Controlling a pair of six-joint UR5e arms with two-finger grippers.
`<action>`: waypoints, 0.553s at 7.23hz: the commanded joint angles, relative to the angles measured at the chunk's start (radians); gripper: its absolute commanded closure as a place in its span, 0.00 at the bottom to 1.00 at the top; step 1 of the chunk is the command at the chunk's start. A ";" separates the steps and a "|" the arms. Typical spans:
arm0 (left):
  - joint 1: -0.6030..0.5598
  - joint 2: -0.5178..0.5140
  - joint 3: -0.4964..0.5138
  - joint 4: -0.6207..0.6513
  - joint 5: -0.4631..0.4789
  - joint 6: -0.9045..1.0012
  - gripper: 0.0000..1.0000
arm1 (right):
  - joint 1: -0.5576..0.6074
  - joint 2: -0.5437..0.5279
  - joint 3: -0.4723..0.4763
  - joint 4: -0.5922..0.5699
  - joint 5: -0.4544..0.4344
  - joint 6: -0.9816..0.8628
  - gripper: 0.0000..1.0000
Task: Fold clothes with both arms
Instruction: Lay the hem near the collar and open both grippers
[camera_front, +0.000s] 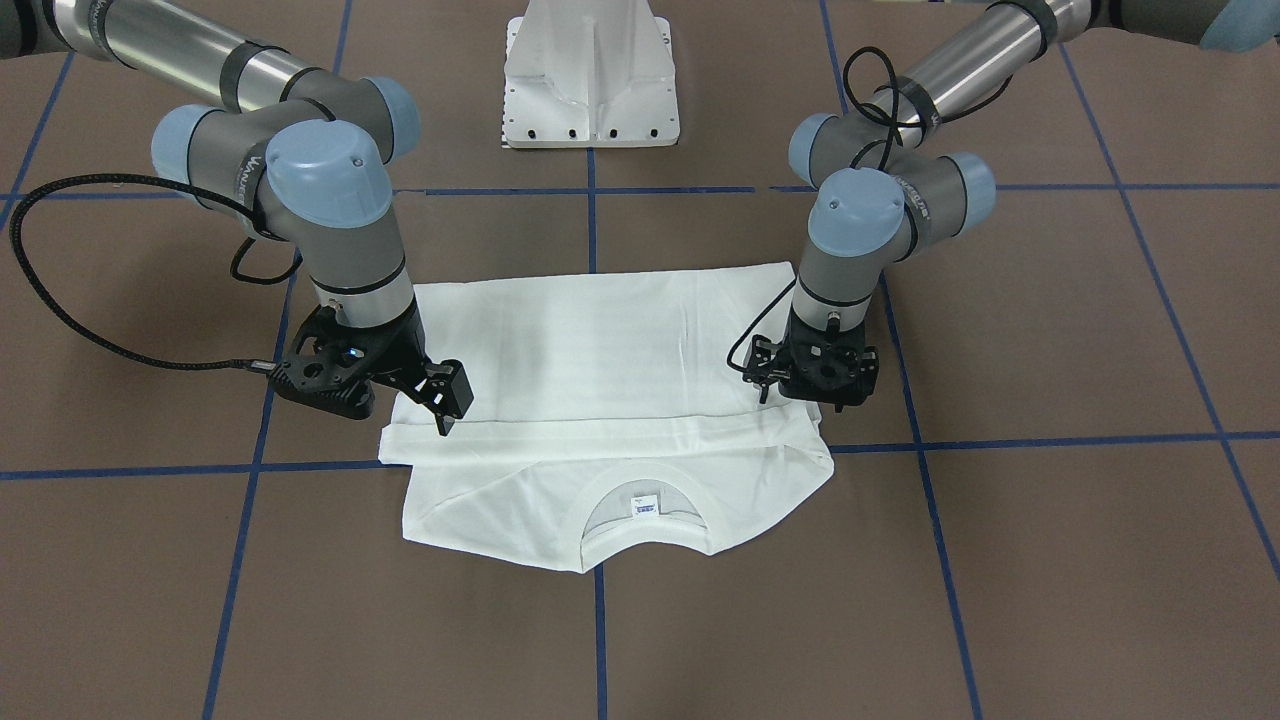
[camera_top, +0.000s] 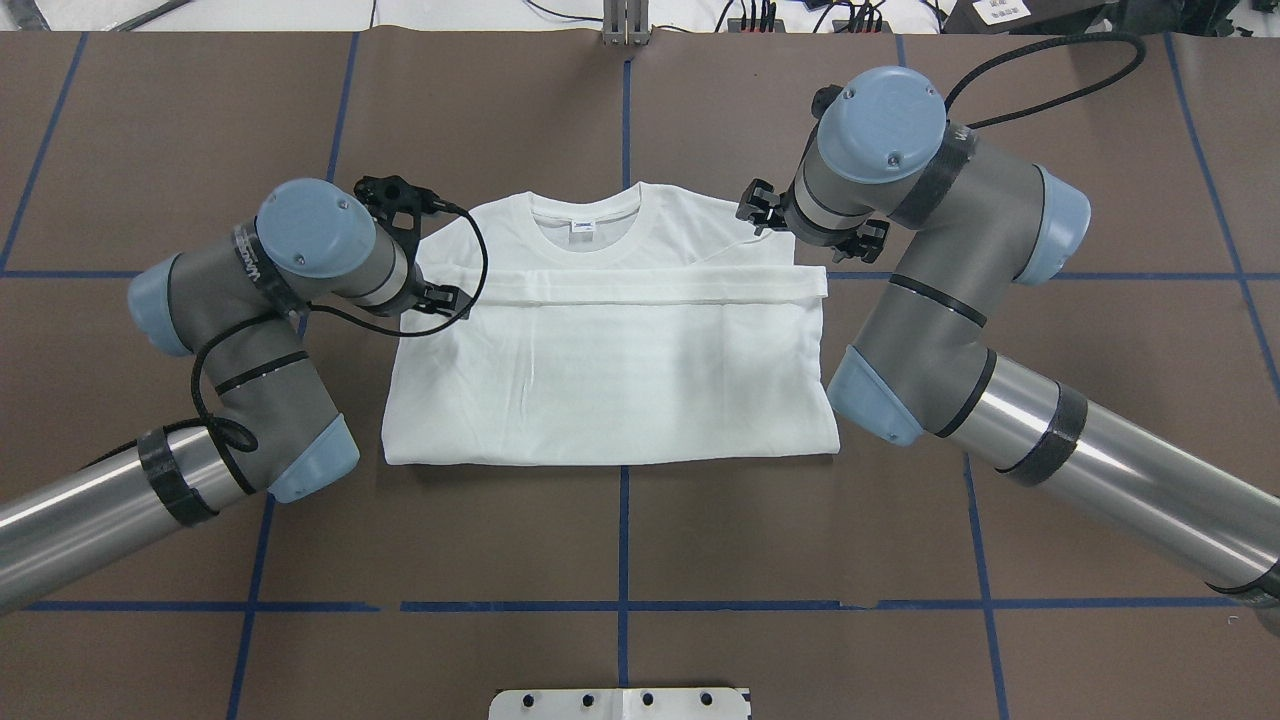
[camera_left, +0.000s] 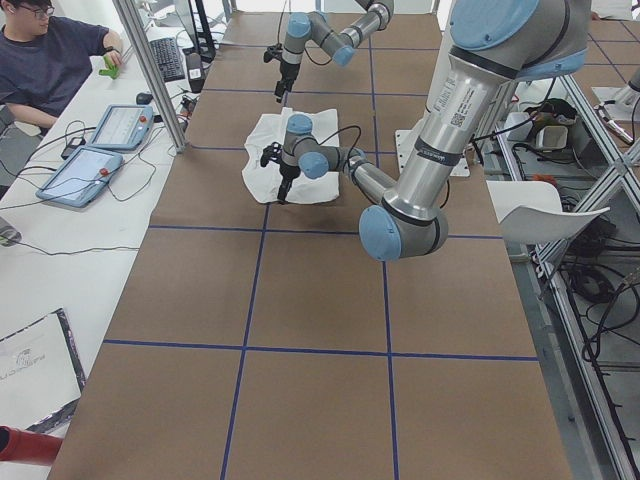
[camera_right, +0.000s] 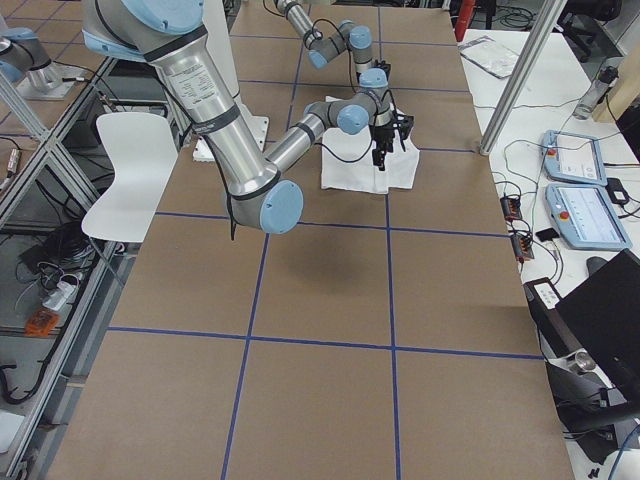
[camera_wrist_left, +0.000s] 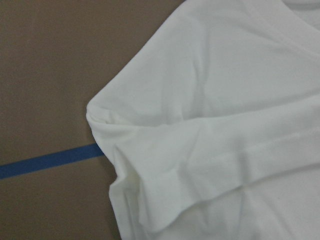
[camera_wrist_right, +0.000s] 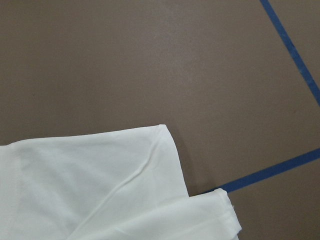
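Observation:
The white T-shirt (camera_front: 600, 340) lies flat in the middle of the brown table, its lower part folded up into a straight band (camera_top: 610, 285) just short of the collar and neck label (camera_top: 582, 228). My right gripper (camera_front: 418, 415) hovers well above that band's end on my right, its fingers apart and holding nothing. Over the opposite end is my left gripper (camera_front: 812, 395), fingertips hidden under its body. The left wrist view shows the shirt's shoulder and fold (camera_wrist_left: 225, 125). A cloth corner (camera_wrist_right: 90, 185) on bare table fills the right wrist view. No cloth is lifted.
The white pedestal base (camera_front: 590, 90) stands behind the shirt on the robot's side. Blue tape lines (camera_top: 622, 540) grid the brown table. A person (camera_left: 50, 60) sits at a side desk with tablets (camera_left: 95, 145). The robot's white body shell stands beside the table.

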 joint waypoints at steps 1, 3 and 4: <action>-0.076 -0.070 0.079 -0.002 -0.001 -0.001 0.00 | -0.001 0.000 0.001 0.000 -0.002 0.000 0.00; -0.096 -0.109 0.139 -0.002 0.000 0.002 0.00 | -0.001 -0.002 0.002 0.000 -0.002 0.002 0.00; -0.113 -0.126 0.163 -0.002 0.000 0.011 0.00 | -0.001 -0.002 0.001 0.000 -0.002 0.000 0.00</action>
